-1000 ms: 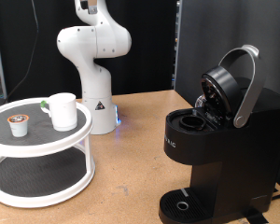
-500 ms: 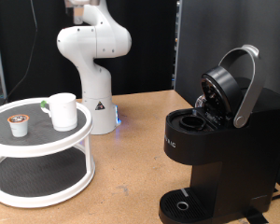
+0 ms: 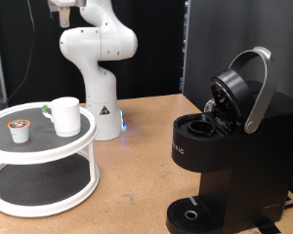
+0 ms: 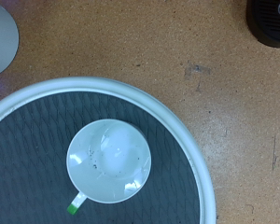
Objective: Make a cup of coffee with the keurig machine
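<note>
The white cup (image 3: 66, 115) stands on the top shelf of a white two-tier round stand (image 3: 49, 148) at the exterior view's left. The wrist view looks straight down into the cup (image 4: 108, 161). A small white pod with a brown-patterned top (image 3: 20, 130) sits beside the cup. The black keurig machine (image 3: 225, 146) stands at the exterior view's right with its lid (image 3: 239, 90) raised and its pod chamber (image 3: 197, 127) open. My gripper (image 3: 61, 8) is high above the stand at the picture's top edge, mostly cut off. No fingers show in the wrist view.
The white robot base (image 3: 98, 68) stands behind the stand on the wooden table (image 3: 137, 171). The stand's lower shelf (image 3: 39, 185) is dark mesh. The machine's round drip tray (image 3: 190, 214) sits at its foot and shows in a corner of the wrist view (image 4: 271, 19).
The hand has moved along the top edge towards the exterior view's left, from above the robot base to above the stand. Nothing else has moved.
</note>
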Robot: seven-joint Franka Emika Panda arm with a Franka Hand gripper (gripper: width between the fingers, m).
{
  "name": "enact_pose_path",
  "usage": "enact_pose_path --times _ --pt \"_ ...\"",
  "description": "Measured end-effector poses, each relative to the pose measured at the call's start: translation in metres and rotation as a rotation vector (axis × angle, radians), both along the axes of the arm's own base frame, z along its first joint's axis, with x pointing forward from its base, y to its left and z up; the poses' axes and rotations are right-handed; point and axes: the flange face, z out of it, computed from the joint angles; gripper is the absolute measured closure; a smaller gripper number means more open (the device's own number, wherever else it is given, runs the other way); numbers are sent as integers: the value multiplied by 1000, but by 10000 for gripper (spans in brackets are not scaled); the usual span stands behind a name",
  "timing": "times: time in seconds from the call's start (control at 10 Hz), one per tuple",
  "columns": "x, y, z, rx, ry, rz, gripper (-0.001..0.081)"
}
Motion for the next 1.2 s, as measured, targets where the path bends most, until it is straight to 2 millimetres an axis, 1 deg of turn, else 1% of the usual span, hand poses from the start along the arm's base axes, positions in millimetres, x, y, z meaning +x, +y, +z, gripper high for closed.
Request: enact_pose_path --times 0.2,0.6,0.7,0.9,1.0,1.2 --pt "-1 -14 -7 -16 -8 -7 -1" --pt "-2 -61 -22 -11 -5 -13 -1" --pt "0 -66 -22 -9 -2 -6 -1" --pt "-1 -66 -25 -7 4 -13 -1" --pt "-2 -70 -27 -7 10 -20 -1" --pt "-6 -85 -33 7 12 -53 -1"
